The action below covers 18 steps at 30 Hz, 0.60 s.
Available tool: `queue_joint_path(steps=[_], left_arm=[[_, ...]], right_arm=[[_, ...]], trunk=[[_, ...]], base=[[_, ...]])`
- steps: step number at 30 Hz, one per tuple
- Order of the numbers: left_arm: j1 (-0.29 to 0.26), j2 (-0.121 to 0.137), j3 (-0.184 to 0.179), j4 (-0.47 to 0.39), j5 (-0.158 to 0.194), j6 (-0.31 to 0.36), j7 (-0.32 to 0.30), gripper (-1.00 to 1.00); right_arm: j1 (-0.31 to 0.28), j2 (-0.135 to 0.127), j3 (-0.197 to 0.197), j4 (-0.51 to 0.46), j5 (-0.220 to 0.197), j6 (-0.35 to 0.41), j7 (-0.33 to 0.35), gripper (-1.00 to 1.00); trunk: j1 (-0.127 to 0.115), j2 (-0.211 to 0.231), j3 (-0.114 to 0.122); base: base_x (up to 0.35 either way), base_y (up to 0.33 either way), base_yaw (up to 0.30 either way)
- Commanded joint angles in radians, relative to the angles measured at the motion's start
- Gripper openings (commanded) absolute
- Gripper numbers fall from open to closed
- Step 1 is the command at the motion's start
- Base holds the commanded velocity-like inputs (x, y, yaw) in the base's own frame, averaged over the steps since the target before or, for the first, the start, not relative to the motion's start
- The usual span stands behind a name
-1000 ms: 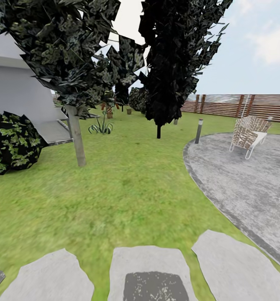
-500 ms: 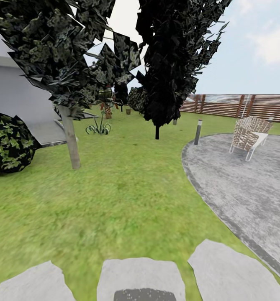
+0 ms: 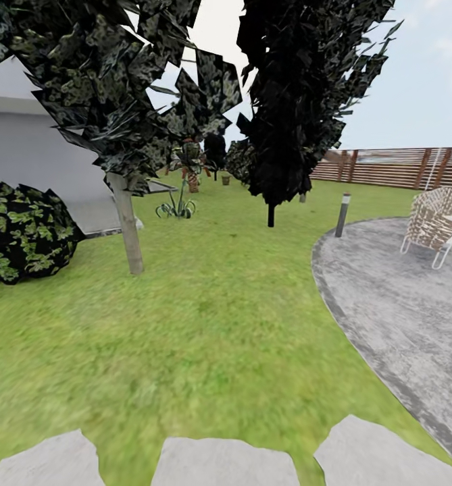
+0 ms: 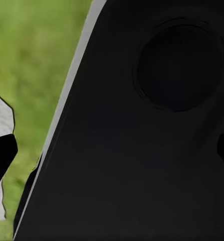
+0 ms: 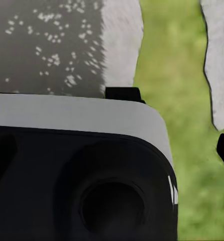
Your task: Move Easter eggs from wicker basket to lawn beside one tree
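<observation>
Green lawn (image 3: 212, 324) runs to the grey-trunked tree (image 3: 128, 229) — stepping stones (image 3: 222, 462) nearest; both grippers' openness — I cannot tell.

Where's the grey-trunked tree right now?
In the head view the tree stands left of centre on the lawn, between the dark bush and the spiky plant.

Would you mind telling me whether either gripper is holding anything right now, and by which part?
It cannot be told: the wrist views look past dark robot body parts onto the lawn and paving stones, showing no fingertips clearly.
</observation>
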Motion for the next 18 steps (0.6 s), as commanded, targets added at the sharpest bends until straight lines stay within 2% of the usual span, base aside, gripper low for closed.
queue_joint_path(steps=[1,18], left_arm=[[0.0,0.0,0.002,0.0,0.004,-0.001,0.0,1.0],[0.0,0.002,0.002,-0.001,0.004,-0.001,0.0,1.0]], right_arm=[[0.0,-0.001,0.0,0.0,0.0,-0.003,0.001,1.0],[0.0,-0.013,0.001,-0.001,0.0,-0.003,0.001,1.0]], trunk=[[0.001,0.0,-0.001],[0.001,0.0,-0.001]], base=[[0.266,-0.192,0.088],[0.273,-0.181,0.014]])
